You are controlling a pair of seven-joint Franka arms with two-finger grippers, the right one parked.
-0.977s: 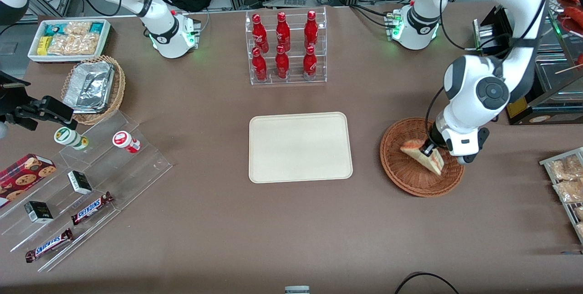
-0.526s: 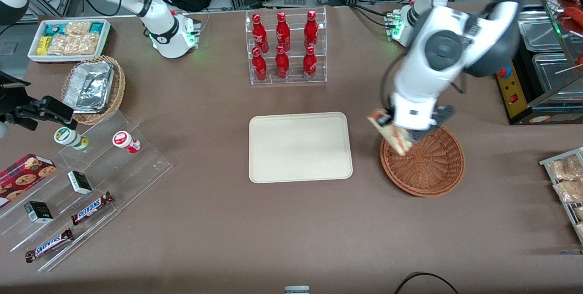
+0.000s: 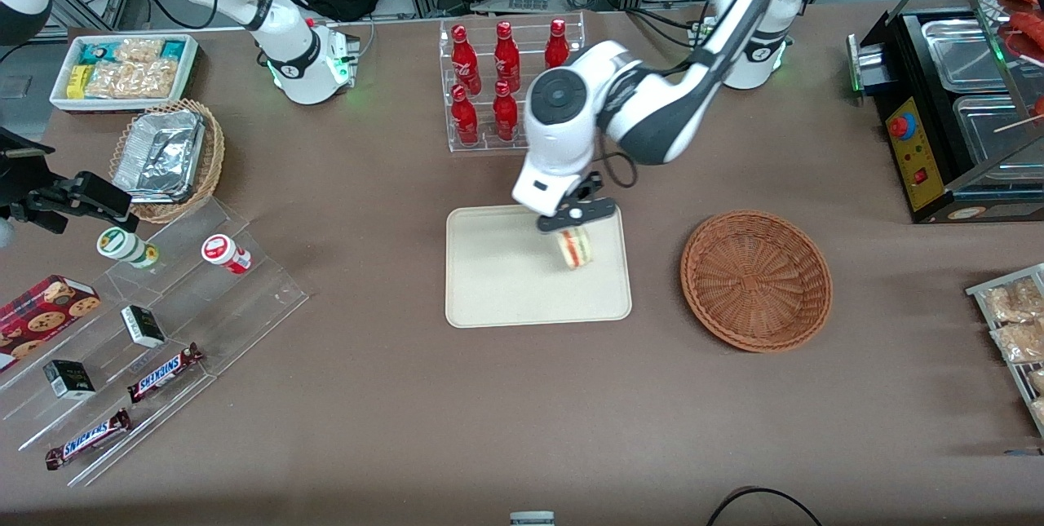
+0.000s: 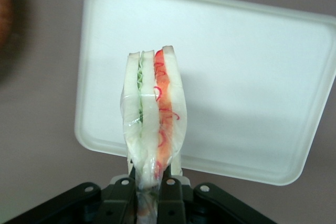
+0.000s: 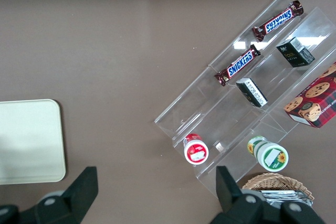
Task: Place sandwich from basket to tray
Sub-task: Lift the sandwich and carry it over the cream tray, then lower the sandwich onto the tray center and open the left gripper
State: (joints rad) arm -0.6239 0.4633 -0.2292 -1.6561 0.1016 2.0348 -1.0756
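Observation:
My left gripper (image 3: 571, 231) hangs above the cream tray (image 3: 497, 281), over the tray's side nearest the basket. It is shut on the sandwich (image 3: 575, 248), a wrapped white-bread wedge with green and red filling that points down toward the tray. In the left wrist view the sandwich (image 4: 152, 114) stands pinched between the black fingers (image 4: 122, 195) of the gripper (image 4: 148, 182), with the tray (image 4: 247, 72) below it. The reddish-brown wicker basket (image 3: 756, 278) sits beside the tray toward the working arm's end, with nothing in it.
A clear rack of red bottles (image 3: 507, 86) stands farther from the front camera than the tray, close to the arm. Toward the parked arm's end lie a clear stepped display with snack bars (image 3: 163, 371), a tan basket of foil containers (image 3: 167, 157) and a white snack bin (image 3: 122, 69).
The gripper lifted the sandwich out of the basket and carried it sideways to above the tray. The basket is now empty.

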